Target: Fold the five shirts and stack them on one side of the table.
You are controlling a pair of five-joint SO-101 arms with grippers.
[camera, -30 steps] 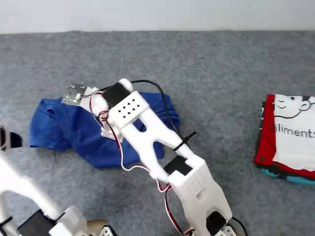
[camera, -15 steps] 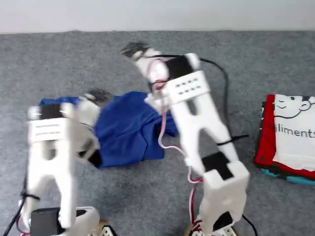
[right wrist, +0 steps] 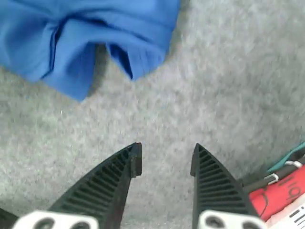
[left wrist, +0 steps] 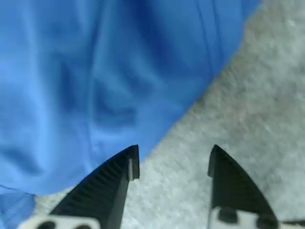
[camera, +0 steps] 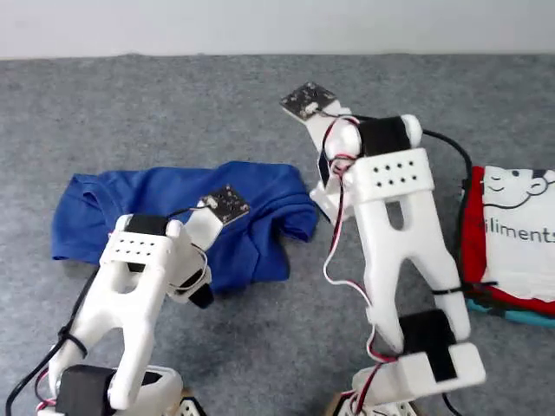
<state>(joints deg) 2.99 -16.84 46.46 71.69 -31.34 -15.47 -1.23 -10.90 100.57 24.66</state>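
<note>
Well, at the left of the high view the blue shirt (camera: 173, 208) lies crumpled on the grey carpeted table (camera: 434, 104), not yet folded. Over its lower edge hangs the left gripper (left wrist: 174, 160), jaws spread with nothing between them. Right of the shirt, the right gripper (right wrist: 166, 155) is likewise agape and empty, above carpet near a rumpled corner. At the right edge sits the stack of folded shirts (camera: 512, 243). Flattening probably comes first: each gripper should pinch a single layer at an outer edge and draw outward evenly, avoiding the bunched folds.
</note>
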